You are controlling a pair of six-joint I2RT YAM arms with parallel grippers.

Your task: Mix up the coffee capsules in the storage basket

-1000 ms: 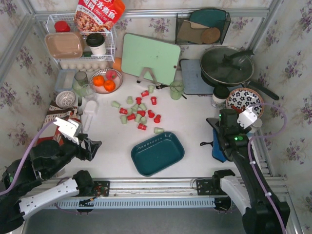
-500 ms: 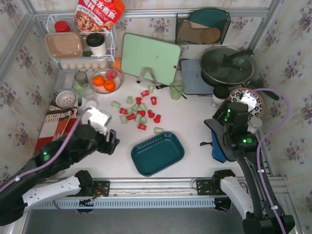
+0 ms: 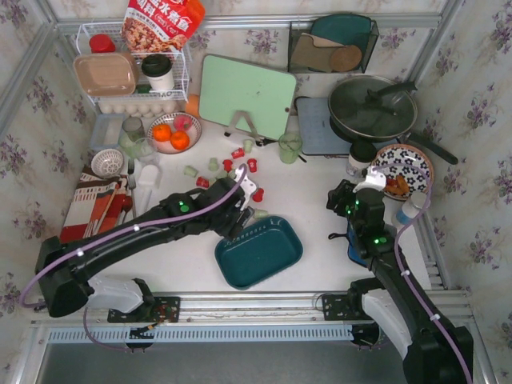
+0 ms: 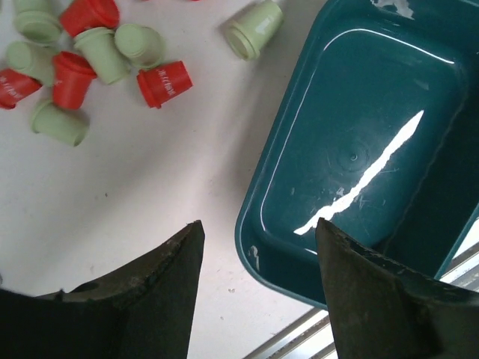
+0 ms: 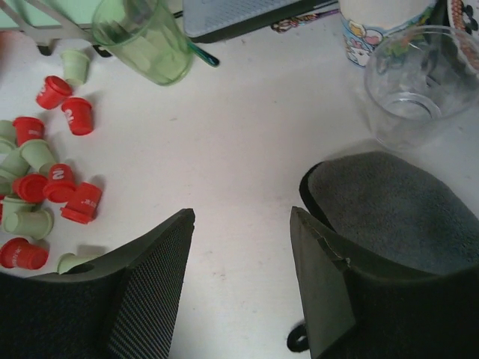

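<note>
Left gripper [image 4: 258, 233]: jaws apart, nothing between them. It hovers low over the table at the basket's [image 4: 359, 149] left rim. One finger is over bare table, the other over the basket wall.

Right gripper [image 5: 241, 223]: jaws apart too, empty. It sits well off to the right, near a clear glass [image 5: 410, 88] and a dark grey pad [image 5: 389, 209].

Basket is empty, no capsules in it. From above, its long axis runs diagonally, near-left to far-right.

Capsules [image 4: 75, 67], red and pale green, lie in a loose pile on the table. Some are upright, some tipped. The pile is on the far side of the left gripper, away from the arm bases and just past the basket's far-left corner. One stray green capsule [image 4: 254, 28] lies on its side just beside the basket's far rim, apart from the pile.

Key relation: the pile is ahead and left of the left gripper, and the basket is right and under it. Left arm is clearly nearer, with the pile near its fingers. The right arm sees the pile only at the far left edge of its wrist view.

Judgement: loading not started. The likely next move is a short reach forward by the left arm to grab a capsule.
</note>
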